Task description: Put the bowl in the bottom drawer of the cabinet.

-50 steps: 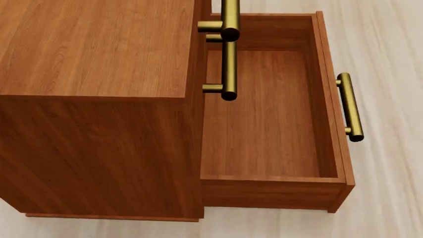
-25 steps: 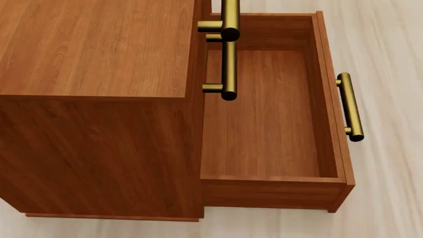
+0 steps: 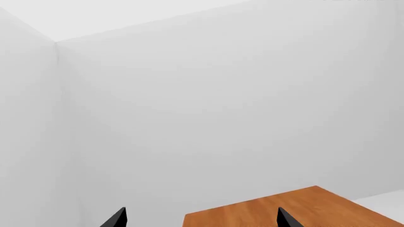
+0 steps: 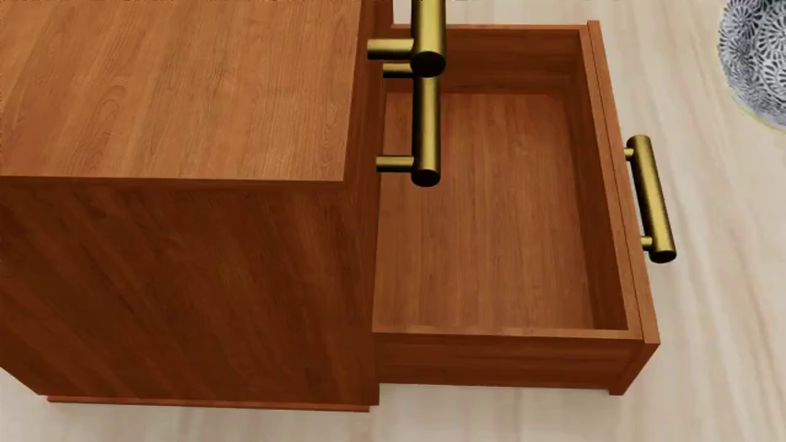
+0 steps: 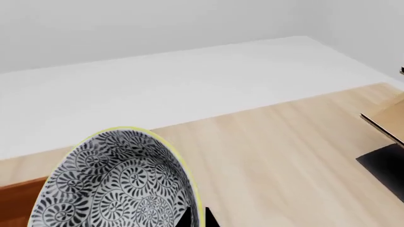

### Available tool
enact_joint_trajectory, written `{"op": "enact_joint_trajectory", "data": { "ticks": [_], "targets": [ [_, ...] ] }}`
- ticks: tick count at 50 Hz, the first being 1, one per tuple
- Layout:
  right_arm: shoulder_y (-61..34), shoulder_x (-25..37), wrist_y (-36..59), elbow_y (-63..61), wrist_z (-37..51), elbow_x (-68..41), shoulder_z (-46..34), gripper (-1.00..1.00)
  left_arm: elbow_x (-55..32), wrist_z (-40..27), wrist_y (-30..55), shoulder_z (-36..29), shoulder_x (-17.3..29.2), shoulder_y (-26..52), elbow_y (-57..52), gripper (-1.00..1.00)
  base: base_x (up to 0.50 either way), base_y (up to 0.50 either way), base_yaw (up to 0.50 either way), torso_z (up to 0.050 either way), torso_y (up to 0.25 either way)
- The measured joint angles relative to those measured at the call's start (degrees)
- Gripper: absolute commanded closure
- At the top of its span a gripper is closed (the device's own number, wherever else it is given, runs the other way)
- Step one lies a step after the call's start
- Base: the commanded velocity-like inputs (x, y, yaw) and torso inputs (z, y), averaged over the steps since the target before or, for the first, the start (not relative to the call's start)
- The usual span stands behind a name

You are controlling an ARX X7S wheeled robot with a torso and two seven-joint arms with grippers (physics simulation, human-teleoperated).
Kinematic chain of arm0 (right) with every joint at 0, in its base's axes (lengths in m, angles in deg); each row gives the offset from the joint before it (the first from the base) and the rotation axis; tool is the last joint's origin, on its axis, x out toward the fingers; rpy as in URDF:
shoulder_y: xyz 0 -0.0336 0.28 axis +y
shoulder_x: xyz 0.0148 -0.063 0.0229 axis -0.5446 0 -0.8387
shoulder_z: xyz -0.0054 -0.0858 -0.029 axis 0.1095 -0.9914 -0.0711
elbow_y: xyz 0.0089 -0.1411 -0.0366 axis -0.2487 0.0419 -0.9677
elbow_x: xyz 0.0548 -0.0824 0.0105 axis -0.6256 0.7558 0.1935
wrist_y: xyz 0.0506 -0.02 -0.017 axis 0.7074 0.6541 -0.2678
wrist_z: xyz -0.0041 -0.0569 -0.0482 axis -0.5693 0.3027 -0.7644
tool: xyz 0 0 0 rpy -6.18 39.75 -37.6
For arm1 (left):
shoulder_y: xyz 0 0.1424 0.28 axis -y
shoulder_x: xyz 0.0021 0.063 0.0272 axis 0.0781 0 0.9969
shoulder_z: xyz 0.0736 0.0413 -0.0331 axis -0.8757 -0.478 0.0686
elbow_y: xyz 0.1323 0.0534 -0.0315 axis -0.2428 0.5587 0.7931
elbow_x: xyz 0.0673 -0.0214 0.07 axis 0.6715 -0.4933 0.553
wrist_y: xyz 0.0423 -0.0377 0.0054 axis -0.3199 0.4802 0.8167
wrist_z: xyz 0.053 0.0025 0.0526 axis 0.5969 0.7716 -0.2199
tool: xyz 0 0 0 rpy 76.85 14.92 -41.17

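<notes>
In the head view, nearest the viewer, the cabinet [image 4: 184,184] fills the left half of the frame, seen from above. Just beyond its front, the bottom drawer [image 4: 491,304] stands pulled fully out across the centre and lower right, long axis running from bottom to top of the frame, its floor bare. Its brass handle [image 4: 651,198] lies along the right-hand wall.

Farther off, at the upper right edge, part of the bowl [image 4: 756,55] shows, raised above the pale floor, outside the drawer and to the right of its handle. The drawer's open box lies to the bowl's left and lower in the frame.

In the right wrist view the right tool [image 5: 192,218] appears clamped on the bowl's rim, so the right arm is nearer. The left tool [image 3: 198,218] has its tips well apart, holding nothing.

No brands, labels or writing can be read.
</notes>
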Motion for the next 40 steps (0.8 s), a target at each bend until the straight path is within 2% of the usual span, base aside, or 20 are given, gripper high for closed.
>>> {"op": "enact_joint_trajectory", "data": {
  "ticks": [40],
  "targets": [
    [-3.93,-10.04,-1.88,5.41,-6.92,8.6,-11.33,1.0,-0.35,-0.71,-0.44,-0.53,0.91,-0.31,0.03,-1.0,0.0,0.0,0.0,0.0,0.0]
  ]
}}
